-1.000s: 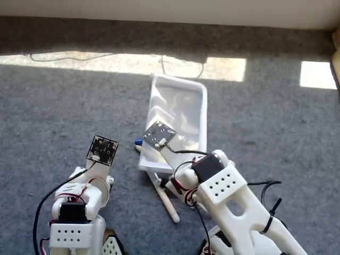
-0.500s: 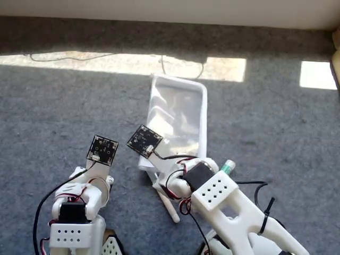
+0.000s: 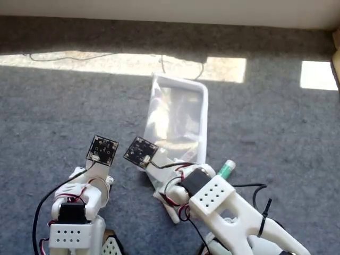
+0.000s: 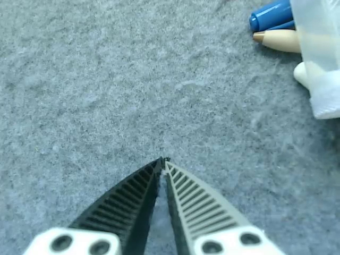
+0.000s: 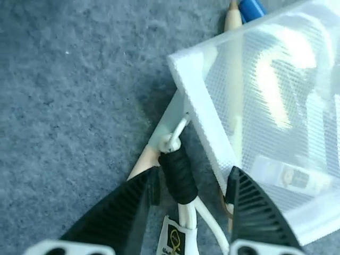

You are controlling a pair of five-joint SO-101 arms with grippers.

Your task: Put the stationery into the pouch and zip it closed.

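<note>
The white mesh pouch (image 3: 178,109) lies on the grey carpet, its long side running away from the arms. My right gripper (image 5: 192,186) hangs open over the pouch's near corner (image 5: 197,79). The black zipper pull (image 5: 178,171) on its white cord lies between the two fingers. A beige pen (image 5: 154,149) sticks out from under that corner, beside a blue pen (image 5: 249,8). My left gripper (image 4: 162,162) is shut on nothing, low over bare carpet, with the blue pen (image 4: 271,14) and the beige pen's tip (image 4: 276,40) a little way off.
A green-capped marker (image 3: 227,169) lies on the carpet next to the right arm (image 3: 212,195). The left arm (image 3: 78,207) stands at the near left. A thin cable (image 3: 69,57) runs along the sunlit strip at the back.
The right arm's wrist has swung back and left, from over the pouch's near end to its near corner. The green-capped marker has come into sight. The left arm has kept still.
</note>
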